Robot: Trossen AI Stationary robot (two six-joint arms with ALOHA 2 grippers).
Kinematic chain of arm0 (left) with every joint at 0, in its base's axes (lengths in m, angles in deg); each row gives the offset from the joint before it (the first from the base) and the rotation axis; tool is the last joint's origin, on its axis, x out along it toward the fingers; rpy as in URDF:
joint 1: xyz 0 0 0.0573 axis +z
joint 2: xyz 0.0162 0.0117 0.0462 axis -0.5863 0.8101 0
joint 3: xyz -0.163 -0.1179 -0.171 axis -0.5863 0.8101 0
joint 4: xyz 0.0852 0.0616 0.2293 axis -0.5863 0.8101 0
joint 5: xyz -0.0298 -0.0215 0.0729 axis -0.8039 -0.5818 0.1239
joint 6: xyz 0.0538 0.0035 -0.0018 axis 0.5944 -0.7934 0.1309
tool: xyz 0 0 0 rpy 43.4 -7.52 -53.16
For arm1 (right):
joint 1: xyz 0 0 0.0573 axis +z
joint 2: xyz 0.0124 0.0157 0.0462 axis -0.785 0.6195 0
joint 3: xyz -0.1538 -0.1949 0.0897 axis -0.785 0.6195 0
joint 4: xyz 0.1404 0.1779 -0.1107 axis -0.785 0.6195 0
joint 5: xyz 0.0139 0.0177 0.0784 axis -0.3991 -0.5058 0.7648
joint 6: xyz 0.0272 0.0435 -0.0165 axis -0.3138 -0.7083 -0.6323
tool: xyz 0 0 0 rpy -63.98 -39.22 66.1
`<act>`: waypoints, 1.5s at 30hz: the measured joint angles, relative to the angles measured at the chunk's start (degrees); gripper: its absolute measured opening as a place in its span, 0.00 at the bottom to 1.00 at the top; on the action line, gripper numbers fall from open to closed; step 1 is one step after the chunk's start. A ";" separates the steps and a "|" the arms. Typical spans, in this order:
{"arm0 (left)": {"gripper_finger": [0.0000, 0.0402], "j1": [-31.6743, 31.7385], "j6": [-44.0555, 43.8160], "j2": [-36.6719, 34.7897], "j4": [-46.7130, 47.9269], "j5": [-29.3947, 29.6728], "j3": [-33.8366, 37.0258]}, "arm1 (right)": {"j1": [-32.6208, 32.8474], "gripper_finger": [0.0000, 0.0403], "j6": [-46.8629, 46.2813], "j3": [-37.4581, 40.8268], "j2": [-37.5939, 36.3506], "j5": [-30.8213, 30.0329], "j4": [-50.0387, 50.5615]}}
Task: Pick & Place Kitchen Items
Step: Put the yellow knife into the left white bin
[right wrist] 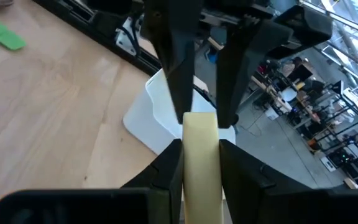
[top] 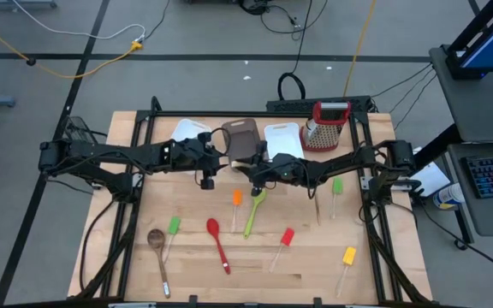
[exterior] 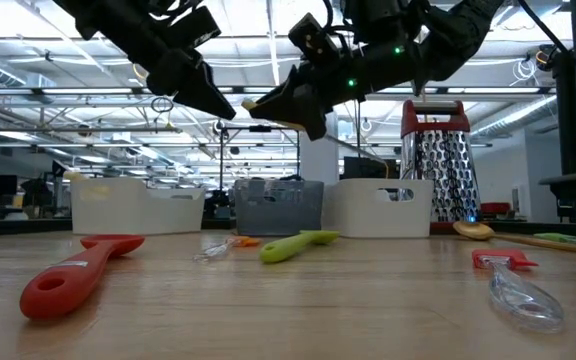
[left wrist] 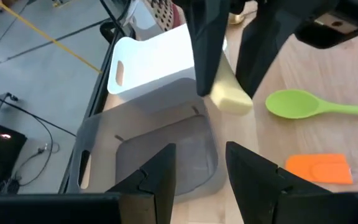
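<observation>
Right gripper (right wrist: 199,149) clamped on a cream-handled knife (right wrist: 200,158), held above the table near the brown rectangular tub (top: 243,139); left gripper (left wrist: 197,177), jaws apart and empty, faces it closely; apparently a carry or handover step; next, the left gripper closes on the knife's free end to take it over; handle pale, smooth, slim.

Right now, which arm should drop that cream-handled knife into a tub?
Left, after taking it from the right gripper. The right gripper is shut on the cream-handled knife, raised beside the brown tub; the left gripper is open and empty.
</observation>
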 joint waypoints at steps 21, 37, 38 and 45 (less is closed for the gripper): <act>0.36 -0.70 -37.22 0.00 -7.23 -0.13 0.00 | 0.02 0.19 2.73 0.00 0.02 -0.41 -0.94; 0.36 -0.70 -41.32 0.70 -11.12 -0.24 -0.02 | -0.04 0.19 6.38 0.07 0.07 -0.48 -7.47; 0.36 -0.70 -41.32 0.70 -11.16 -0.24 -0.02 | -0.04 0.19 6.64 0.07 0.04 -0.45 -7.71; 0.27 -0.54 -41.07 0.74 -11.51 -0.39 -0.02 | -0.04 0.19 7.86 0.07 0.04 -0.37 -8.42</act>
